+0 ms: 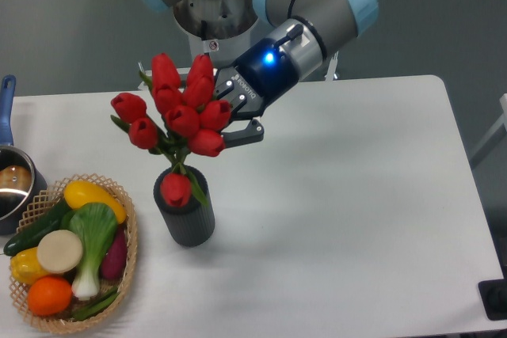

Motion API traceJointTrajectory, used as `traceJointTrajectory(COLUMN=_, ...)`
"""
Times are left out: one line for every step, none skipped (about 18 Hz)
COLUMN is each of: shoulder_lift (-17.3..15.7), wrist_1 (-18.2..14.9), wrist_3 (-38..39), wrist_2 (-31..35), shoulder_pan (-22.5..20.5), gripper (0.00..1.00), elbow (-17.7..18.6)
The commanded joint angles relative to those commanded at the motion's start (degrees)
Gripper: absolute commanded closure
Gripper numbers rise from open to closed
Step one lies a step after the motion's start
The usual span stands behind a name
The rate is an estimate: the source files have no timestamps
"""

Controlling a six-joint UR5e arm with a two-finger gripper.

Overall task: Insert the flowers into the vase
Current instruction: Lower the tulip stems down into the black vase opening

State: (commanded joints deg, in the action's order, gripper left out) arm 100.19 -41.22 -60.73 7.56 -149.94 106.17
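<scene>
Flowers (181, 116) stood in the vase (184, 219); I could not tell the gripper (230, 120) finger state. I judged a slow, straight withdrawal best.

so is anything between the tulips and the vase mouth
Nothing visible is. The tulip stems already run down into the vase mouth, with one bud drooping over the rim. The gripper is beside the bunch, its fingers partly hidden by blooms.

Bright, even overhead light; soft shadows, sharp focus, no glare.
</scene>
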Motion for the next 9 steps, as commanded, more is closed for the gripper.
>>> traceJointTrajectory(shoulder_lift=0.5, wrist_1=0.0, wrist_3=-0.5, wrist_2=0.0, shoulder_pan=0.0, gripper=0.91, elbow=0.0)
traceJointTrajectory(shoulder_lift=1.1, wrist_1=0.0, wrist_3=-1.0, wrist_2=0.0, shoulder_pan=0.1, gripper=0.91, elbow=0.0)
traceJointTrajectory(shoulder_lift=1.2, wrist_1=-0.1, wrist_3=-1.1, wrist_2=0.1, shoulder_pan=0.2, gripper=0.90, elbow=0.2)
traceJointTrajectory(shoulder_lift=1.4, wrist_1=0.0, wrist_3=-1.4, wrist_2=0.2, shoulder_pan=0.6, gripper=0.90, elbow=1.0)
traceJointTrajectory(shoulder_lift=1.5, wrist_1=0.0, wrist_3=-2.2, wrist_2=0.3, shoulder_pan=0.7, gripper=0.89, elbow=2.0)
traceJointTrajectory(shoulder_lift=1.5, wrist_1=0.0, wrist_3=-3.6, wrist_2=0.4, shoulder_pan=0.7, gripper=0.89, elbow=3.1)
traceJointTrajectory(shoulder_lift=1.5, wrist_1=-0.1, wrist_3=-5.2, wrist_2=0.5, shoulder_pan=0.8, gripper=0.89, elbow=3.9)
traceJointTrajectory(shoulder_lift=1.6, wrist_1=-0.2, wrist_3=-6.3, wrist_2=0.6, shoulder_pan=0.8, gripper=0.88, elbow=4.7)
traceJointTrajectory(shoulder_lift=2.1, wrist_1=-0.2, wrist_3=-6.8, wrist_2=0.6, shoulder_pan=0.9, gripper=0.85, elbow=5.2)
